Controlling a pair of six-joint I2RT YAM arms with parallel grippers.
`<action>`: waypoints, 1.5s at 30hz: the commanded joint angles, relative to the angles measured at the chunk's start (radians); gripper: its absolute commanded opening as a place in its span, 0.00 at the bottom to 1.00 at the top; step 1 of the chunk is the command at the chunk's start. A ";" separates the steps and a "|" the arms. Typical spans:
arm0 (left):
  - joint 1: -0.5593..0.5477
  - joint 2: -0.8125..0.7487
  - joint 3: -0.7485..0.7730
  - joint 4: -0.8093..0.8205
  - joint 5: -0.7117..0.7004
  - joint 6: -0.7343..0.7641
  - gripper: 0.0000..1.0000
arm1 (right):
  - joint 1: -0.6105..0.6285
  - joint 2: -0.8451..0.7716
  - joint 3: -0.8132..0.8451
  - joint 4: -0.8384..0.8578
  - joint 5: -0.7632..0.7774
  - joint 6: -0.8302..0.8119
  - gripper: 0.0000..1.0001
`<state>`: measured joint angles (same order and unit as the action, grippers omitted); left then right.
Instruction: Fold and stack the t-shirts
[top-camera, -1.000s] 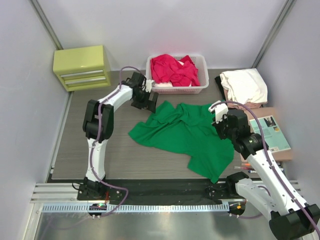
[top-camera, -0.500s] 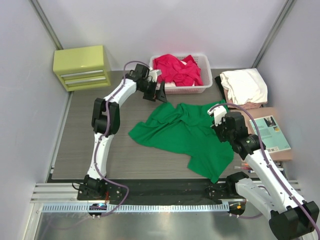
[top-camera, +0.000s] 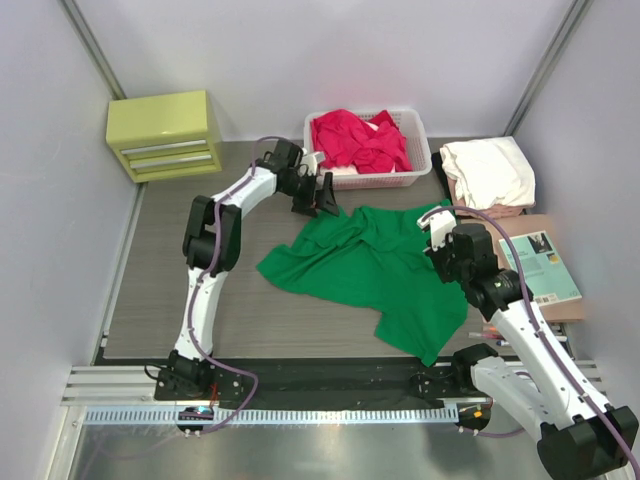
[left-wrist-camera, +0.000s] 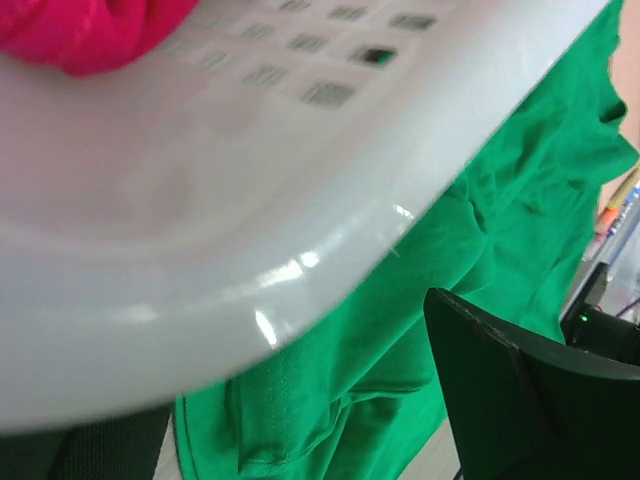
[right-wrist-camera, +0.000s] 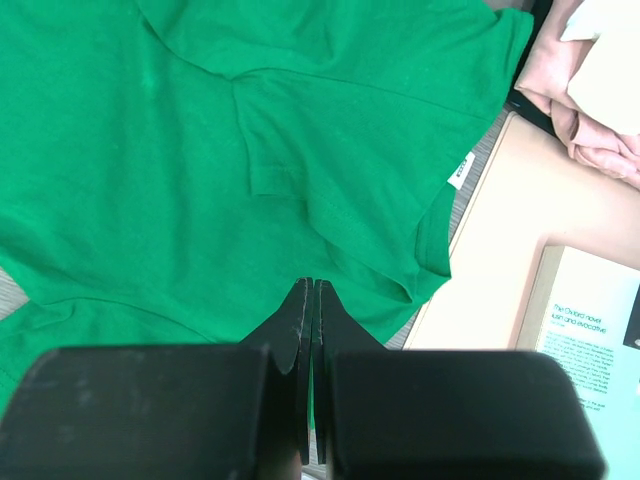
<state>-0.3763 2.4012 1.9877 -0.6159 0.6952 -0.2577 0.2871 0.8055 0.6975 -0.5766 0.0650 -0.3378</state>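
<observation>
Enclosure walls: pale grey panels, standing on three sides, taking soft, even light.
Corner struts: bare metal, slanting up at far left and far right.
Table: grey wood-grain top, lying between the side walls.
Drawer unit: yellow-green, sitting in the far left corner, close against the walls.
Slotted rail: running along the near edge, with a brushed metal sheet gleaming just beside it.
</observation>
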 joint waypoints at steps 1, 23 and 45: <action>-0.019 -0.048 -0.112 0.037 -0.183 -0.043 0.96 | -0.008 -0.023 0.008 0.037 -0.013 0.003 0.01; -0.023 -0.039 -0.125 -0.041 -0.422 -0.024 0.00 | -0.016 -0.023 0.019 0.021 -0.039 0.003 0.01; 0.209 -0.290 -0.424 0.076 -0.467 -0.072 0.00 | -0.016 -0.003 0.056 -0.005 -0.097 -0.003 0.01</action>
<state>-0.2035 2.1605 1.6112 -0.5404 0.2790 -0.3424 0.2771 0.7994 0.7139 -0.5926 -0.0105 -0.3378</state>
